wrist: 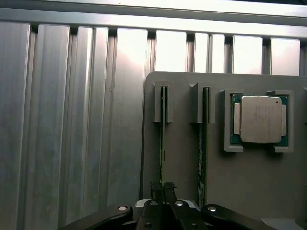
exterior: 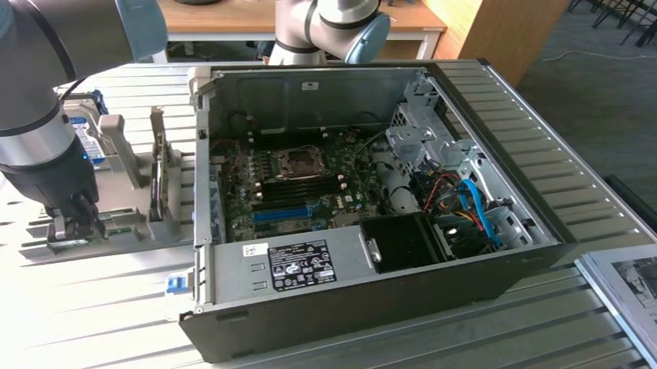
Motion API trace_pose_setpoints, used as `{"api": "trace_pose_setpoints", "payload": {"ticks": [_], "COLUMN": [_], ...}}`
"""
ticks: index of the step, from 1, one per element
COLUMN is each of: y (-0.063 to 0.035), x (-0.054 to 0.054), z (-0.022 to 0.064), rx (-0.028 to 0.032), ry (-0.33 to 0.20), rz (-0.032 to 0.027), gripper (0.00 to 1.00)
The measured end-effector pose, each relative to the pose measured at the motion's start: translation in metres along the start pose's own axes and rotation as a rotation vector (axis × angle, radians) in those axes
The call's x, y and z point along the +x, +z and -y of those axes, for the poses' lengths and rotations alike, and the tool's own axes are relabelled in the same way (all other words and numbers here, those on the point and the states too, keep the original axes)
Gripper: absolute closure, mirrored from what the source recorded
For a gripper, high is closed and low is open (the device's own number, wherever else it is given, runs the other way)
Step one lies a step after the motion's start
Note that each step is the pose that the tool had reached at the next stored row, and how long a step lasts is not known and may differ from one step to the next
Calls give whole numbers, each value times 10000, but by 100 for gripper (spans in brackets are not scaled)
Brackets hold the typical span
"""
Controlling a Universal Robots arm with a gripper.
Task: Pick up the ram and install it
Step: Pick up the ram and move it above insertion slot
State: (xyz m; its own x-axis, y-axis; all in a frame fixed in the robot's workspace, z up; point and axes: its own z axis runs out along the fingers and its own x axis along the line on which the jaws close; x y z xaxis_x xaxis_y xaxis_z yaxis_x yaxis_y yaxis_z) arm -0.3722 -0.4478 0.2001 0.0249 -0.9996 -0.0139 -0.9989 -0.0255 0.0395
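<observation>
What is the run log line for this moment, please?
phase: pick | gripper: shut on ram | ram: on edge in grey holder slot | computer case: open, ram not yet installed

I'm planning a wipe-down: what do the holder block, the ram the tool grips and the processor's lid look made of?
Holder block: probably matte grey plastic; dull, uniform, with moulded slots. Ram, pinched by the tool: green circuit board, seen edge-on. Processor lid: metal, judging by its pale silvery sheen.
</observation>
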Motion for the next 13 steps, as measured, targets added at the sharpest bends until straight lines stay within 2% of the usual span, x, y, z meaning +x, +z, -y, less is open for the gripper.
{"api": "trace_pose_setpoints", "payload": {"ticks": [13], "y": [-63], "x": [-1], "z": [-1], "rx": [0], "ry": [1], "rz": [0], "gripper": [88]}}
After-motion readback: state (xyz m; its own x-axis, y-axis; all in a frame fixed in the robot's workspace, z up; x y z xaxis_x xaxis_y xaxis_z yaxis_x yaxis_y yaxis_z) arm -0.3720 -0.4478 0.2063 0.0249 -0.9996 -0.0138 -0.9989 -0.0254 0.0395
